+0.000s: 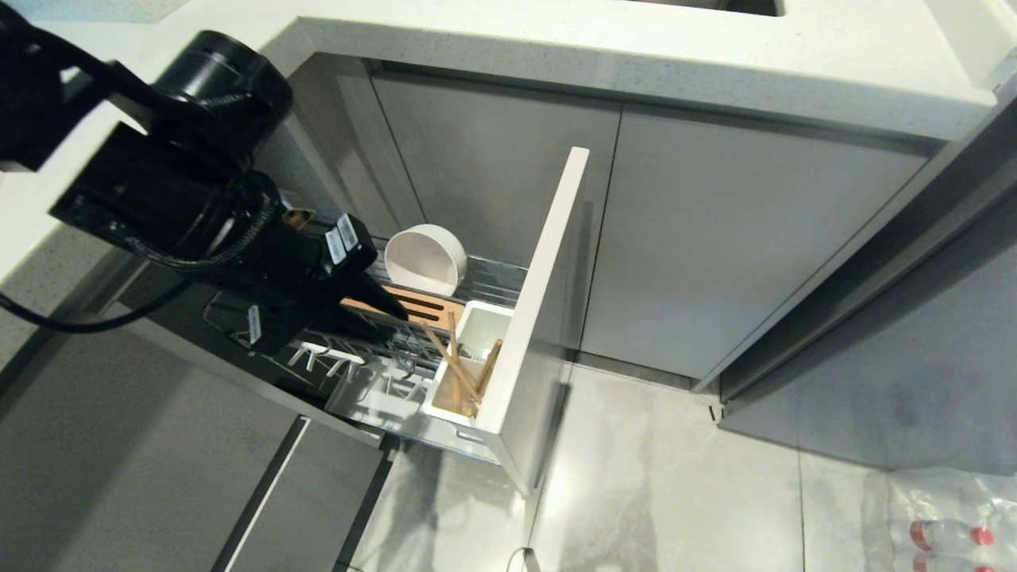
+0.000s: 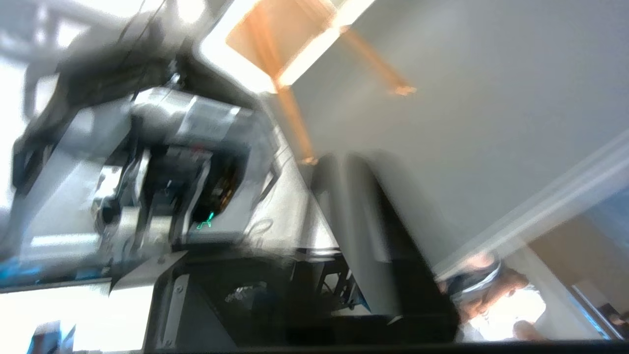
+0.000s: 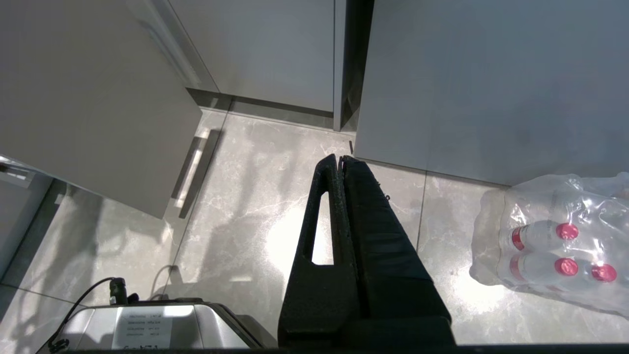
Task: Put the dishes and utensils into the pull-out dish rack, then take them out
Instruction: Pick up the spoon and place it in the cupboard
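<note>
The pull-out dish rack point(image 1: 494, 280) stands drawn out from the cabinet, its pale front panel point(image 1: 547, 286) toward the floor. A white bowl point(image 1: 425, 258) stands on edge at the rack's back, behind the brown wooden strip point(image 1: 429, 308). The chopsticks point(image 1: 454, 359) lean in the white utensil cup point(image 1: 491, 319); the left wrist view shows them blurred point(image 2: 294, 123). My left gripper point(image 1: 400, 311) is at the wooden strip, just behind the cup, nearly shut. My right gripper point(image 3: 340, 158) hangs shut and empty over the floor, outside the head view.
Grey cabinet doors point(image 1: 739, 246) sit under a white countertop point(image 1: 636, 48). A wrapped pack of water bottles point(image 3: 555, 241) lies on the tiled floor to the right point(image 1: 945, 532). The robot's base point(image 3: 147, 324) shows below the right arm.
</note>
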Tool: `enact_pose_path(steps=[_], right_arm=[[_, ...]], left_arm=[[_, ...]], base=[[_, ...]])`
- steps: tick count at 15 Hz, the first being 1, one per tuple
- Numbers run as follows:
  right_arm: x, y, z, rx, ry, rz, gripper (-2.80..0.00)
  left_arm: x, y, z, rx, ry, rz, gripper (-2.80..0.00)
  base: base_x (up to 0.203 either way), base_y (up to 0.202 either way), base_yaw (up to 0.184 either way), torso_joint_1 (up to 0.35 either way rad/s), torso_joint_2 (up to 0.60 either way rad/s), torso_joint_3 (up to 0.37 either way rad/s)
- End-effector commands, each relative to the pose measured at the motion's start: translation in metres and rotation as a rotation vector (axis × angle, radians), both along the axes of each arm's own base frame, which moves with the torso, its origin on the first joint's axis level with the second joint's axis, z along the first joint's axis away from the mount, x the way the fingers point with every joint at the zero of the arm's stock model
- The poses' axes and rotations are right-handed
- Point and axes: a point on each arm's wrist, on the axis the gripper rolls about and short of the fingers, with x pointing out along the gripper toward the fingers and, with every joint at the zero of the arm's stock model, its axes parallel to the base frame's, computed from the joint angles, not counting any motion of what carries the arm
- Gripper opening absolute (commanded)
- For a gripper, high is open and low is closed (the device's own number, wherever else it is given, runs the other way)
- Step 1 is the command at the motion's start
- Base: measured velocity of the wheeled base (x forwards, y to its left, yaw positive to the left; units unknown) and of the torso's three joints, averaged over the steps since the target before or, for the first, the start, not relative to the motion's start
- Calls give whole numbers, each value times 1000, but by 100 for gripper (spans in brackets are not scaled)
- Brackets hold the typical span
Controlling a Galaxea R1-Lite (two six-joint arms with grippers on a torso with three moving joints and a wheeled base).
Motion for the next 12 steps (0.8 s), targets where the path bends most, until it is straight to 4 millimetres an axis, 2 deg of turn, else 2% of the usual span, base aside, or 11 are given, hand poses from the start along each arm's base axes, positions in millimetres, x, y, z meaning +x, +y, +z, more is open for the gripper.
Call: enact_pose_path(steps=[1,4,8,12], right_arm=[[0,0,0,0,2,0,-280],[0,0,0,0,2,0,-280],[0,0,0,0,2,0,-280],[0,0,0,0,2,0,-280]], left_arm=[[-29,12,26,-42,-95,1,-280],[-65,26,57,-56,-254,20,-280],[-127,65,101,45,-581,176,-280],[-167,102,117,291,-784,406,-280]], base=[[0,0,0,0,0,0],[0,0,0,0,0,0],[0,0,0,0,0,0],[0,0,0,0,0,0]])
